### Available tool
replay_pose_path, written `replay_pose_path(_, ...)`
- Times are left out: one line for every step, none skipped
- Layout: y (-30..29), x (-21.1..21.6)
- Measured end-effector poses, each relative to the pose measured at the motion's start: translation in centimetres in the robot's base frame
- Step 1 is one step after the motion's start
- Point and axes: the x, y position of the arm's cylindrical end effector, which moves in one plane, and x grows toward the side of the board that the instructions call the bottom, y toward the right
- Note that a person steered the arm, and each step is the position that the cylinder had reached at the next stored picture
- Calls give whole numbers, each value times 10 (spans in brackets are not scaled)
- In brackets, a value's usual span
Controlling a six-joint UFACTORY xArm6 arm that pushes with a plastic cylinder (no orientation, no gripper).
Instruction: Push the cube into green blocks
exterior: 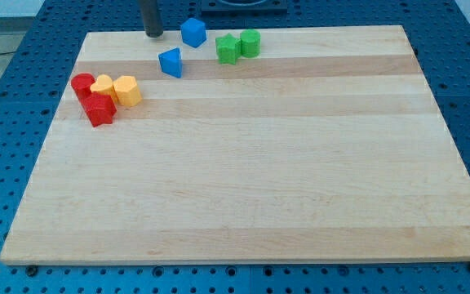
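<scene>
A blue cube [192, 32] sits near the top edge of the wooden board [251, 163]. To its right lie two green blocks, touching: a green star-like block [228, 49] and a green cylinder [250, 42]. A blue wedge-shaped block [170, 62] lies below and left of the cube. My tip [153, 35] is at the top of the board, left of the blue cube, a short gap away from it.
At the view's left is a cluster: a red cylinder [82, 84], a red star-like block [99, 109], a yellow heart-shaped block [104, 86] and a yellow hexagonal block. A blue perforated table [15, 98] surrounds the board.
</scene>
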Motion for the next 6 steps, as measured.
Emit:
replay_pose_path(16, 0)
replay_pose_path(31, 0)
replay_pose_path(55, 1)
replay_pose_path(81, 7)
replay_pose_path(118, 45)
replay_pose_path(125, 66)
